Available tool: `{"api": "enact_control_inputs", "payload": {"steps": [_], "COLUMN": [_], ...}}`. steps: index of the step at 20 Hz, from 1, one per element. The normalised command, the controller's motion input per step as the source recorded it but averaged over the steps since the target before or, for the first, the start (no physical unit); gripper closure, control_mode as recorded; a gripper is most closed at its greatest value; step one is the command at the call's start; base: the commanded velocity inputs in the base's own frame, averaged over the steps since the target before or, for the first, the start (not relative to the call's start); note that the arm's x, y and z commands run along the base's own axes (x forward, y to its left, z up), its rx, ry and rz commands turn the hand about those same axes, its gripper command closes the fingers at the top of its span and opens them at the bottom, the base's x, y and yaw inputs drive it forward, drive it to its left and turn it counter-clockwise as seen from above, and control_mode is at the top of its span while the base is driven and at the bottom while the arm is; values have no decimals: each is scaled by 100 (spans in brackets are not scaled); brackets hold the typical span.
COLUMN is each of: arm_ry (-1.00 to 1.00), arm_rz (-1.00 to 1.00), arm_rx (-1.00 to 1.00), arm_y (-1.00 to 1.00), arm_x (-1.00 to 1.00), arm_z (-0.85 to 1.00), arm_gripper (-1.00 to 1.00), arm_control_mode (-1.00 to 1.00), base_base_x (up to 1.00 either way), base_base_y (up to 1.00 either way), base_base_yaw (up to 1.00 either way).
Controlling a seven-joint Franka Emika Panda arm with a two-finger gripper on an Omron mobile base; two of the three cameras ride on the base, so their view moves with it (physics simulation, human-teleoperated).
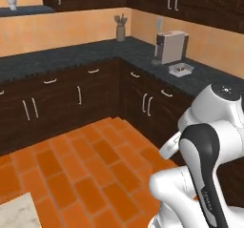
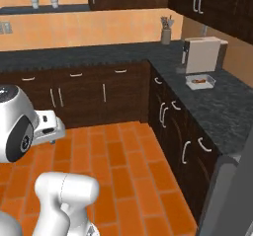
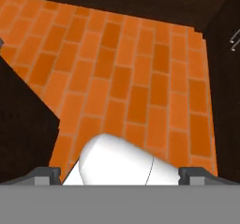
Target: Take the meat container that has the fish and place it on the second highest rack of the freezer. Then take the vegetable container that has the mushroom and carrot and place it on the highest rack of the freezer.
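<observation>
**Nothing grabbed yet, a tray down the table**

Pincer (image 3: 120,177) spread wide, empty, pointed at the orange brick floor (image 3: 131,78). Clear tray (image 2: 200,81) sitting on the table (image 2: 222,106) just in front of the coffee machine (image 2: 202,55); contents too small to call. Probably needs a drive over first, then a reach.

The tray (image 2: 201,81) beside the coffee machine (image 2: 202,54) holds something reddish, too small to identify. Right of that machine, a grey fridge door (image 2: 230,193) is cut off by the edge.

Tray (image 2: 201,82) on dark counter (image 2: 217,106)
</observation>
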Motion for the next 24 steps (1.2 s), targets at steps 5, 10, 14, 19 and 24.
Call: {"api": "enact_control_inputs", "payload": {"steps": [5,10,14,19,24], "arm_ry": [0,0,0,0,0], "arm_rz": [0,0,0,0,0], "arm_rx": [0,0,0,0,0], "arm_y": [0,0,0,0,0], "arm_x": [0,0,0,0,0], "arm_z": [0,0,0,0,0], "arm_gripper": [-100,-100,-100,-100,-100], "arm_control_mode": [100,100,100,100,100], "base_base_x": [100,100,100,96,69], "base_base_y": [-12,0,0,17,37], "base_base_yaw": [-41,-41,-48,-54,-64]}}
